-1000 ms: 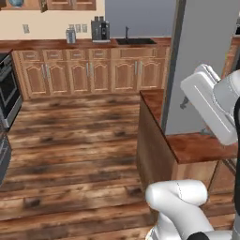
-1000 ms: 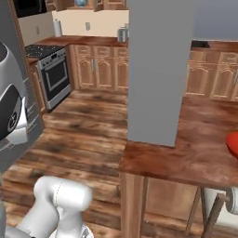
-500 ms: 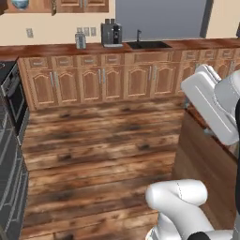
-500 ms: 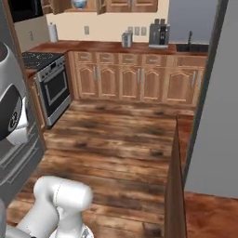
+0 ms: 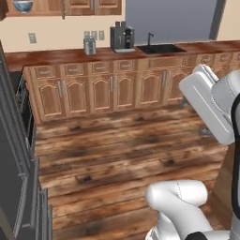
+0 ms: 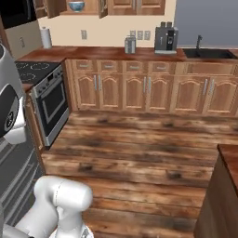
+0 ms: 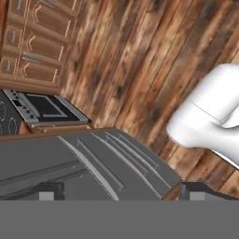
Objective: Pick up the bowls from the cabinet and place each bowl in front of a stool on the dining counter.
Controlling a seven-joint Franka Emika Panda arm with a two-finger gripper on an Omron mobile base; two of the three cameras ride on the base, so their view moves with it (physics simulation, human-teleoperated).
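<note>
No writing, label, brand mark or number can be read anywhere here. The coffee machine [image 6: 166, 37] on the wall counter [image 6: 116, 54] has a plain dark front, and the stove [image 6: 52, 100] left of that counter shows no legible marks on its panel.

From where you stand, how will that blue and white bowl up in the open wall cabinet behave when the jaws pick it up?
The blue and white bowl looks rigid and glazed, so probably slippery and breakable if dropped. Its round, deep shape suggests it could rock or tip if nudged at the rim. It sits alone on the cabinet shelf, so a rim pinch seems likeliest to work.
</note>
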